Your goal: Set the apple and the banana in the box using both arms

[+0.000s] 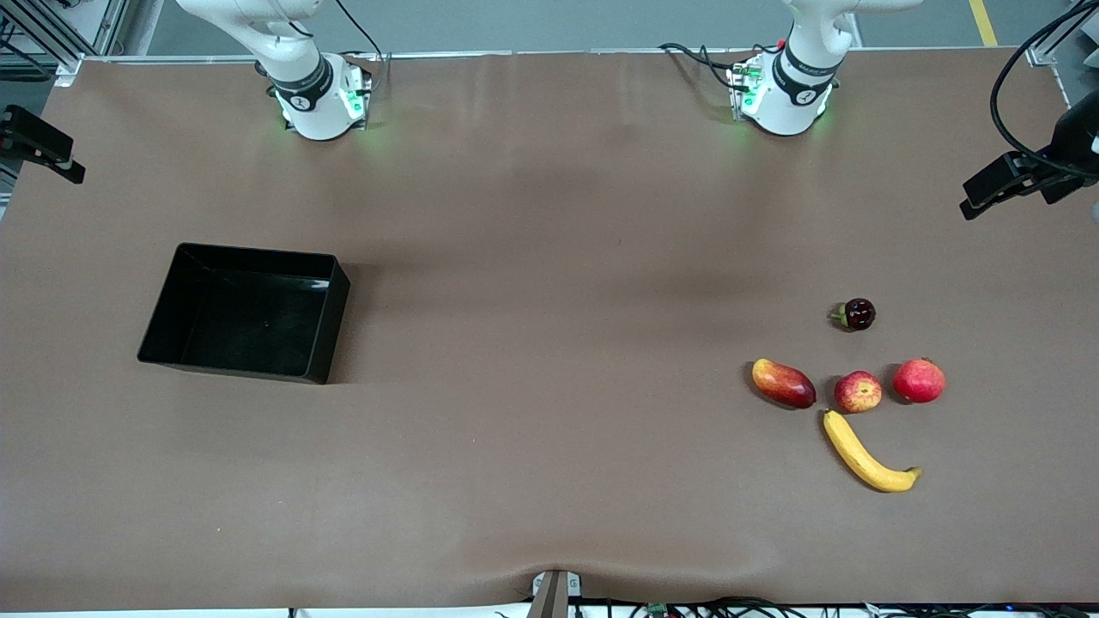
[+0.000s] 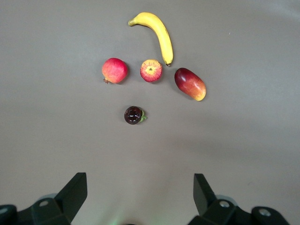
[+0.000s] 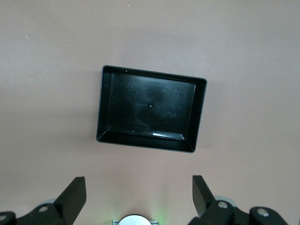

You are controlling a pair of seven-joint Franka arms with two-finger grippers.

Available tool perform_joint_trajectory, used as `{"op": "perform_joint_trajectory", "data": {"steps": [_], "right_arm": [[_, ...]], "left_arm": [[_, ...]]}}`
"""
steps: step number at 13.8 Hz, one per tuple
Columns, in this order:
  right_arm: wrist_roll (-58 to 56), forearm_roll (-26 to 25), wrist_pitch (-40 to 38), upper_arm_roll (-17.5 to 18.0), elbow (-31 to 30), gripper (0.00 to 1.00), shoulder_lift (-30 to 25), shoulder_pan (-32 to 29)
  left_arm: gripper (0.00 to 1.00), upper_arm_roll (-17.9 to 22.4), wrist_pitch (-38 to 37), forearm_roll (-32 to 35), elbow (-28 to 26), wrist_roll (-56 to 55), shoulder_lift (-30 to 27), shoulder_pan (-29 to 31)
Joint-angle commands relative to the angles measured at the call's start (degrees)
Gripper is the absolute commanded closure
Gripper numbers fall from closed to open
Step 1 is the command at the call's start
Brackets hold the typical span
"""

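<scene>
The apple (image 1: 858, 391) (image 2: 151, 71), small and red with yellow streaks, lies toward the left arm's end of the table. The yellow banana (image 1: 867, 454) (image 2: 158, 33) curves just nearer the front camera than the apple. The empty black box (image 1: 163, 326) (image 3: 107, 103) sits toward the right arm's end. My left gripper (image 2: 139, 190) hangs open high above bare table near its base, well short of the fruit. My right gripper (image 3: 138, 192) is open too, high above bare table near its base, with the box in its view. In the front view both grippers show at the side edges.
Beside the apple lie a red-yellow mango (image 1: 783, 383) (image 2: 190, 84) and a larger plain red fruit (image 1: 919, 380) (image 2: 115, 70). A small dark round fruit (image 1: 858, 314) (image 2: 133, 115) sits farther from the front camera. My black grippers hang at the table's ends.
</scene>
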Motion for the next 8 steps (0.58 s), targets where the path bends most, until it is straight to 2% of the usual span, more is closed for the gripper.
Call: {"op": "perform_joint_trajectory", "data": {"steps": [1,3,6,8], "right_arm": [[-0.4,-0.4,-0.5,-0.2,1.3,0.00,0.5,0.4],[-0.4,-0.4,-0.5,-0.2,1.3,0.00,0.5,0.4],[-0.4,-0.4,-0.5,-0.2,1.3,0.00,0.5,0.3],[-0.4,-0.4,-0.5,-0.2,1.3,0.00,0.5,0.3]], "left_arm": [[0.00,0.2,-1.0,-0.7,1.1,1.1,0.1,0.1],[0.00,0.3,-0.9,-1.2,1.1,1.1,0.3,0.1],[0.00,0.2,0.0,-1.2,1.2,1.0,5.5,-0.6],[0.00,0.2,3.1,-0.7,1.1,1.0,7.8,-0.7]]}}
